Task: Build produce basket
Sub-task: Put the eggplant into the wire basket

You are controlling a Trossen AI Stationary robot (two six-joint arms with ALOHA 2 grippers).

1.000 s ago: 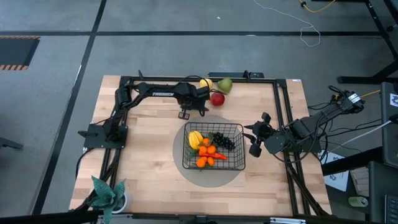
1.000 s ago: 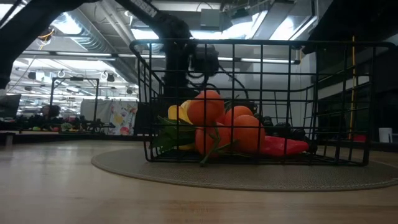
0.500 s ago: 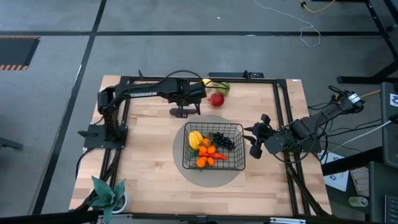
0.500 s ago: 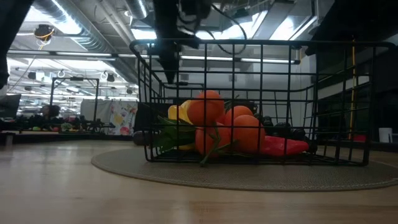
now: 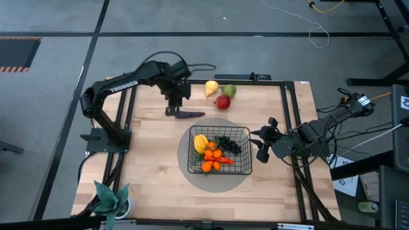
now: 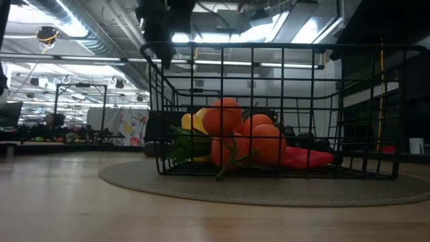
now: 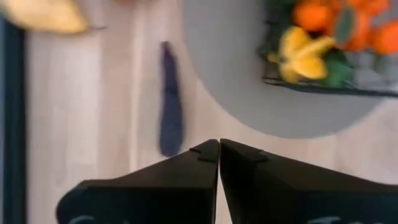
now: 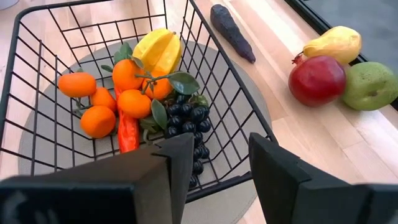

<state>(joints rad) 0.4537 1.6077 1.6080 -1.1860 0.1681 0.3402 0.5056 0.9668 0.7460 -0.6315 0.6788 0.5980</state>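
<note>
1. A round grey mat [image 5: 192, 179] lies on the wooden table [image 5: 147, 166], near its middle.
2. A green potted plant [image 5: 112, 199] stands at the table's front left corner.
3. Loose cables [image 5: 313, 29] trail across the grey floor beyond the table's far edge.

Light wooden table [image 5: 153, 166], carrying a round grey mat [image 5: 239, 179] at centre with the black wire basket [image 5: 219, 151] on it. Beyond the mat, toward the far edge: purple eggplant [image 5: 190, 114] flat on the wood just off the mat's rim, then red pomegranate [image 5: 222, 101], green apple [image 5: 230, 91] and yellow pear [image 5: 211, 87] clustered together. Potted plant [image 5: 110, 199] at the near left corner
</note>
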